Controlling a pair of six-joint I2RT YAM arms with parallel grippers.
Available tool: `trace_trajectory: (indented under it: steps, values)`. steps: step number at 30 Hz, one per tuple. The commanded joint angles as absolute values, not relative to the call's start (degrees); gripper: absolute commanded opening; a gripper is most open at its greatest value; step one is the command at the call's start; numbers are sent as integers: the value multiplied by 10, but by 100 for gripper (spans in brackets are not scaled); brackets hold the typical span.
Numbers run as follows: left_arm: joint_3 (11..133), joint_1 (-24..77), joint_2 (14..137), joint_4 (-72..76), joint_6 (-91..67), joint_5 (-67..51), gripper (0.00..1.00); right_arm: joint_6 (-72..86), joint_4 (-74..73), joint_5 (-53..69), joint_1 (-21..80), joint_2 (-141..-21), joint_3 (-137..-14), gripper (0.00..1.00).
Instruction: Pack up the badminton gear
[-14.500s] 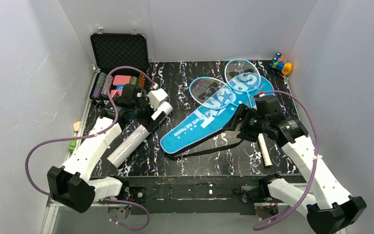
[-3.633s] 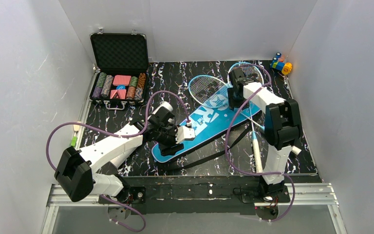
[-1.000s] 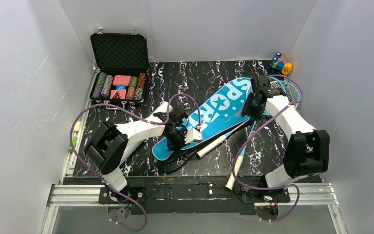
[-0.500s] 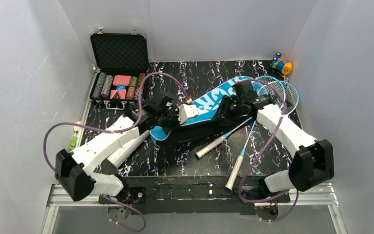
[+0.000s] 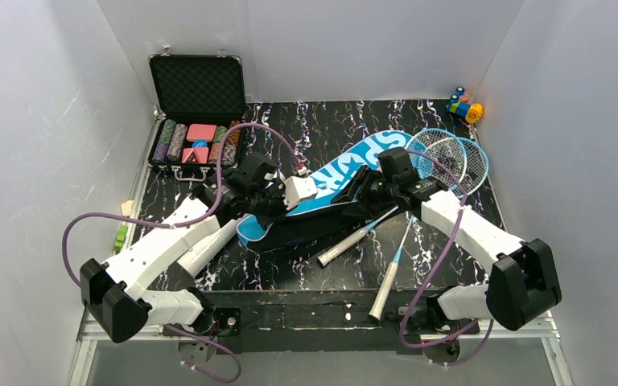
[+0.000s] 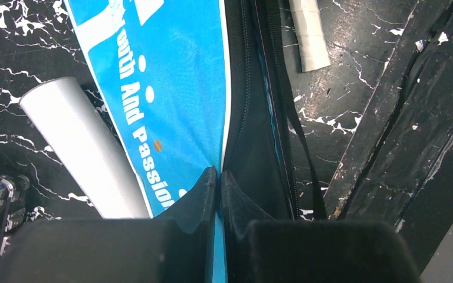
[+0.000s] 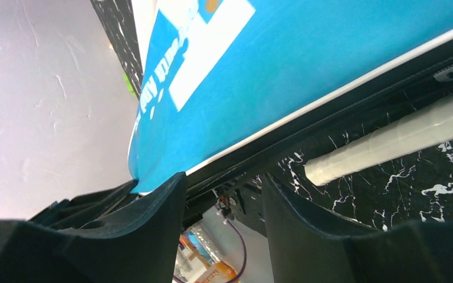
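Bag [image 5: 342,170]: blue, white lettering, black edging. Rackets [image 5: 449,157]: blue frames, white handles. Tube [image 6: 82,141]: white. Table [image 5: 314,121]: black, white marbling. Case [image 5: 197,84], 10 o'clock: black, multicoloured chips [image 5: 197,146].

open black case [image 5: 197,87] of chips [image 5: 197,145] at back left; small coloured blocks [image 5: 464,105], perhaps toys, back right.

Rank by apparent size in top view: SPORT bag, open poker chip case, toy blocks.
1-2. SPORT bag and poker chip case: too close to rank; bag longer but partly hidden, case wider.
3. toy blocks: clearly smallest.
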State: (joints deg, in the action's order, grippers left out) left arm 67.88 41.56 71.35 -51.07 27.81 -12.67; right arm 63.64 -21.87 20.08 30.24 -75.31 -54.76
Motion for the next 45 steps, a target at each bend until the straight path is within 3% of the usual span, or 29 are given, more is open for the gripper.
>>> trace_trajectory:
  steps: [1, 13, 18, 21, 24, 25, 28, 29, 30, 31, 38, 45]
  values:
    - [676, 410, 674, -522, 278, -138, 0, 714, -154, 164, 303, -748, -515, 58]
    - [672, 406, 649, -547, 290, -155, 0, 794, -109, 10, 286, -771, -476, 56]
    - [672, 405, 633, -569, 301, -171, 0, 784, -133, -37, 257, -795, -486, 50]
    - [677, 404, 622, -586, 310, -176, 0, 768, -120, -50, 240, -803, -481, 34]
    - [682, 404, 618, -602, 318, -186, 2, 732, -135, -47, 236, -819, -519, 11]
    - [683, 404, 619, -605, 318, -189, 11, 721, -140, -37, 236, -826, -532, 3]
    - [690, 404, 626, -606, 317, -199, 40, 700, -136, -7, 242, -833, -553, 1]
    - [696, 404, 632, -604, 317, -202, 59, 696, -126, 12, 244, -831, -553, 1]
    - [704, 404, 638, -602, 315, -206, 87, 695, -113, 31, 244, -828, -550, 1]
    - [715, 404, 646, -600, 314, -212, 97, 695, -101, 52, 244, -826, -547, 1]
    - [799, 407, 712, -559, 283, -271, 98, 676, -56, 146, 273, -808, -564, 1]
    - [818, 410, 770, -510, 243, -324, 98, 655, -92, 136, 318, -775, -592, 1]
